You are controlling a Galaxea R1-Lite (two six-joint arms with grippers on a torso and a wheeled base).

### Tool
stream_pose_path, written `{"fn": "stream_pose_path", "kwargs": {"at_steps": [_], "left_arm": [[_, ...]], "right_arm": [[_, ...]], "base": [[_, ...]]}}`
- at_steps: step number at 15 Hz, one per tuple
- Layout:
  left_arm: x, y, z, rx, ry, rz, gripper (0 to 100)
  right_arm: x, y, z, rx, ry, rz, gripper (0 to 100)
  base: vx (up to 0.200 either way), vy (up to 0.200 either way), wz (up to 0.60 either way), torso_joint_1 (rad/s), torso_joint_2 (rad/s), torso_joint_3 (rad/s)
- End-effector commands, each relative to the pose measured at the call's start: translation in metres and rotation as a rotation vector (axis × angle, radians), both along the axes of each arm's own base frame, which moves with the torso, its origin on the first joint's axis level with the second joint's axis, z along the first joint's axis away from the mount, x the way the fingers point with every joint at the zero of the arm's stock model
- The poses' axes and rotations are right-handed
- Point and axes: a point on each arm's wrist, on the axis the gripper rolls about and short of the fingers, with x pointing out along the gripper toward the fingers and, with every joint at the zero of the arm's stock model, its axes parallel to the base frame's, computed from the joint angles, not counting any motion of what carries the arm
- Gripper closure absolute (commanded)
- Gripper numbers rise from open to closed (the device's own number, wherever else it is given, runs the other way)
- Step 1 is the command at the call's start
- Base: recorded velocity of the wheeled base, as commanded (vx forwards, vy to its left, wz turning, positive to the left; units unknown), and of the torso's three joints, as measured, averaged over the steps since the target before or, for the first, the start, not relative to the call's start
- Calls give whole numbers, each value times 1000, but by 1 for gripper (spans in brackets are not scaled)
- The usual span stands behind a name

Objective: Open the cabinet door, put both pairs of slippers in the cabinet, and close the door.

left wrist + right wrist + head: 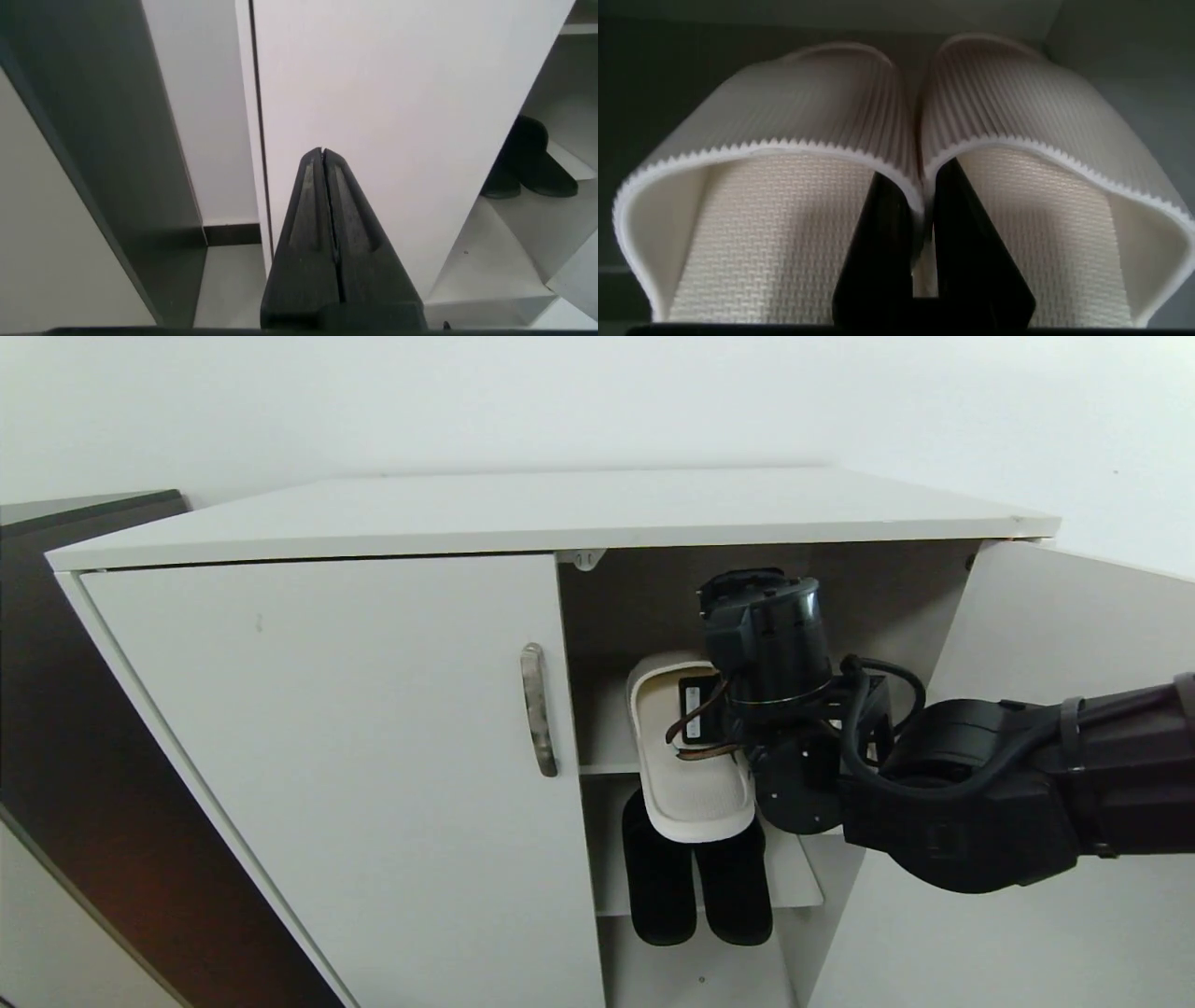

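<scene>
A pair of white slippers (691, 793) (785, 233) hangs at the cabinet's upper shelf (607, 768), toes inside and heels jutting out over the shelf's front edge. My right gripper (700, 714) (920, 201) is shut on them, its fingers (878, 243) pinching the two inner straps together. A pair of black slippers (695, 887) (533, 168) lies on the lower shelf (803, 887), heels overhanging. My left gripper (322, 163) is shut and holds nothing, low in front of the closed left door (392, 112).
The cabinet's right door (1027, 616) stands swung open on the right. The left door (355, 737) is closed, with a metal handle (537, 709). A dark cabinet (84, 709) stands close on the left. A white wall is behind.
</scene>
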Motion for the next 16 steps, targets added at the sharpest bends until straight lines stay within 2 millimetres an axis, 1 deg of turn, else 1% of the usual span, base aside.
{"fn": "stream_pose_path", "kwargs": {"at_steps": [1,2,5,8,10,11,13,16], "left_arm": [[0,0,0,-2,1,0,100],[0,0,0,-2,1,0,100],[0,0,0,-2,1,0,100],[0,0,0,-5,1,2,100],[0,0,0,-5,1,3,100],[0,0,0,-5,1,3,100],[0,0,0,-5,1,3,100],[0,0,0,-5,1,3,100]], "right_arm": [[2,3,0,6,-7,5,100],[5,5,-1,7,-7,5,100],[25,7,-4,23,-8,10,100],[56,12,-4,22,-31,-10,100],[69,12,-6,23,-29,-13,100],[79,11,-10,14,-20,-27,100],[89,9,-13,12,-17,-39,100],[94,8,-21,4,-5,-43,100]], "base": [[0,0,0,0,0,0],[0,0,0,0,0,0],[0,0,0,0,0,0],[0,0,0,0,0,0],[0,0,0,0,0,0],[0,0,0,0,0,0],[0,0,0,0,0,0],[0,0,0,0,0,0]]}}
